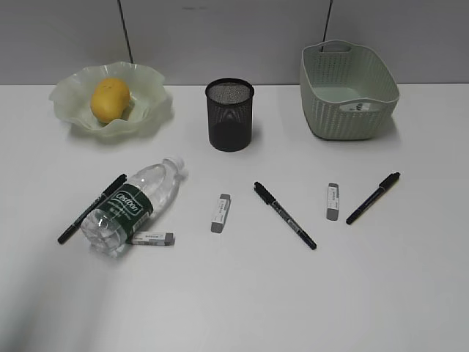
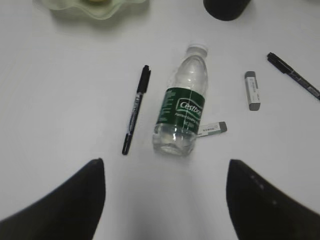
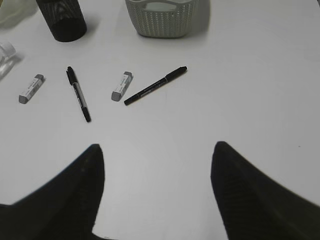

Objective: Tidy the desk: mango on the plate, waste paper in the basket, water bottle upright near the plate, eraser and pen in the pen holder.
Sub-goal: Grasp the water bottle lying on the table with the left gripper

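Left gripper (image 2: 165,200): we see its jaws standing wide apart, empty, hovering over bare desk (image 1: 293,301) short of the bottle.
Right gripper (image 3: 157,195): our other jaws are also spread and hold nothing, well short of the pens.
Water bottle (image 1: 132,207): lying on its side, cap pointing toward the pen holder; a pen (image 1: 91,209) lies just beside it on the left and an eraser (image 1: 154,238) is tucked against its base.
Loose items: two more erasers (image 1: 220,213) (image 1: 333,201) and two more pens (image 1: 285,215) (image 1: 373,197) lie apart across the middle of the desk.
Pen holder (image 1: 230,114): upright behind them, between plate and basket.
Mango (image 1: 110,100): already in the plate (image 1: 150,103), far left.
Basket (image 1: 348,92): far right; a pale scrap shows inside.
Risk: we judge the round, smooth bottle may roll when gripped and shove the touching eraser or nearby pen; tipped up carelessly, it could topple.
Risk: thin pens may slide from under closing jaws.
Unclear: we cannot confirm the scrap in the basket is the waste paper; the wrist views cut off the plate and holder.
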You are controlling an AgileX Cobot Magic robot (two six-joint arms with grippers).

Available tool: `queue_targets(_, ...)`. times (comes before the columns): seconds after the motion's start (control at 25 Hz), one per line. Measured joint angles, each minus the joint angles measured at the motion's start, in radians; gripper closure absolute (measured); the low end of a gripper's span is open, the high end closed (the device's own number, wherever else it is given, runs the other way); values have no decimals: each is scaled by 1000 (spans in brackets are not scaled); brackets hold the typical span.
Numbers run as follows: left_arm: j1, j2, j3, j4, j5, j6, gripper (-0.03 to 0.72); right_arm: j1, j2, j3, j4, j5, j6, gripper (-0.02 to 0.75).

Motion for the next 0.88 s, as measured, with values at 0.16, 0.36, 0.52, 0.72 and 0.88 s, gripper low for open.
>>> queue_targets(0.16,-90,186,-125,23,10,2,115,0,0,0,0,-1,0,208)
queue_targets(0.36,-174,439,-298,68,113,4,100,0,0,0,0,-1,0,208)
queue_targets(0.52,-207,625,-442,74,222,5,97,0,0,0,0,-1,1,208)
queue_targets(0.72,-229,822,-620,103,325,5,97,0,0,0,0,-1,1,208)
queue_targets(0.88,-250,940,-746,106,367,16,72,0,0,0,0,-1,1,208)
